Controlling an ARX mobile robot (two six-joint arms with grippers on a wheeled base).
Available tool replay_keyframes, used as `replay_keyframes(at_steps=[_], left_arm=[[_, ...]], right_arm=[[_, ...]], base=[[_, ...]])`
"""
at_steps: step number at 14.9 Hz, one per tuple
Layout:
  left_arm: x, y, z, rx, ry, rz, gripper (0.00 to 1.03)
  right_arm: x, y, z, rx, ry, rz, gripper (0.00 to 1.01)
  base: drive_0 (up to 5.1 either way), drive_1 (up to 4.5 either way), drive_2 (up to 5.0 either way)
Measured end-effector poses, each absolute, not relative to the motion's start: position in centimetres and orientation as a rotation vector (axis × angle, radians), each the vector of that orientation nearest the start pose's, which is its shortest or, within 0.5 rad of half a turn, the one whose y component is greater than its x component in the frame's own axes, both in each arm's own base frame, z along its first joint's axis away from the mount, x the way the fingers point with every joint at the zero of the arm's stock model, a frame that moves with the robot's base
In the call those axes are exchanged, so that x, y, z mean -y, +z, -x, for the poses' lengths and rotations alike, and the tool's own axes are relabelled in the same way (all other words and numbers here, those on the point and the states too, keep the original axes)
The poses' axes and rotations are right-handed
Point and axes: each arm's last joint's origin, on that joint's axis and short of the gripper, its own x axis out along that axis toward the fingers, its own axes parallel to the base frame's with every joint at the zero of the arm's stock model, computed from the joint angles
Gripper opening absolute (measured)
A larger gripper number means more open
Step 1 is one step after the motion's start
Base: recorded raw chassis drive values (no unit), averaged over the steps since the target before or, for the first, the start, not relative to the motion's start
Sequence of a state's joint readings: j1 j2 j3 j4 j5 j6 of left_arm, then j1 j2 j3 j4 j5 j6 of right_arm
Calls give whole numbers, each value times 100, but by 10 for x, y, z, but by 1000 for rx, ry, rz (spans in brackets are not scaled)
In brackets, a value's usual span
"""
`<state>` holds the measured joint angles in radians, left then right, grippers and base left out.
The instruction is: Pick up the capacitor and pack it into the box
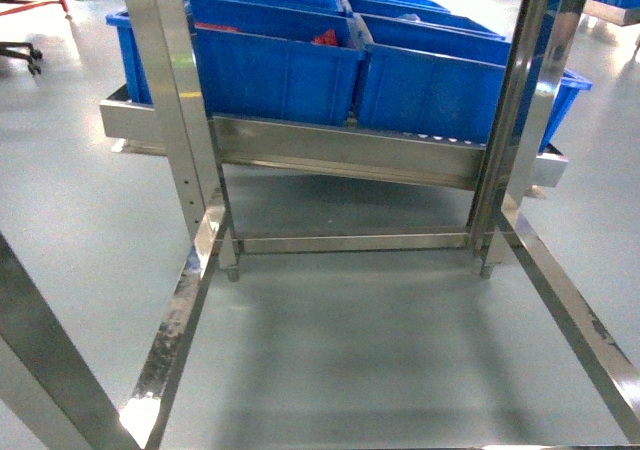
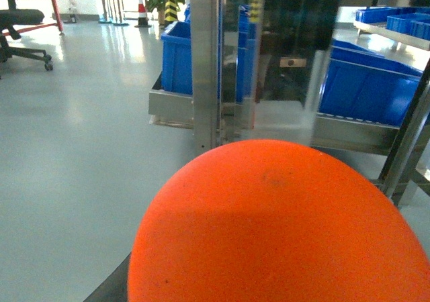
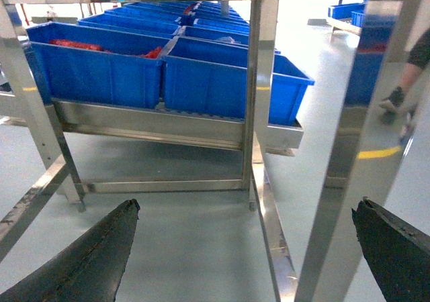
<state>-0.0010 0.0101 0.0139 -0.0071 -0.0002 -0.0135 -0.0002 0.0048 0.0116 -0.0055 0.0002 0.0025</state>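
Ahead, blue bins (image 1: 300, 70) on steel rack (image 1: 340, 155), right tool (image 3: 245, 248) apart, left tool's state unclear.

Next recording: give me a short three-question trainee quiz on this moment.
1. True or false: a pale pink box sits among the blue bins on the steel rack.
2. In the right wrist view, the right gripper is: A) open, nothing between its fingers; B) shut on a capacitor; C) shut on a bin rim.
3. Fill in: the rounded object filling the lower left wrist view is ____ in colour.
Key: 1 false; 2 A; 3 orange.
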Motion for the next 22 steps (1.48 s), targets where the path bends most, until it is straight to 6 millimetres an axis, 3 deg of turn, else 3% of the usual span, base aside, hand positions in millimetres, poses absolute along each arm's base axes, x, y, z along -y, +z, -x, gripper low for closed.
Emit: replay_keyframes(at_steps=[22], left_arm=[[0,167,-97,-3,0,14,43]], right_arm=[[0,167,-97,2,0,-2,98]], base=[[-493,248,248]])
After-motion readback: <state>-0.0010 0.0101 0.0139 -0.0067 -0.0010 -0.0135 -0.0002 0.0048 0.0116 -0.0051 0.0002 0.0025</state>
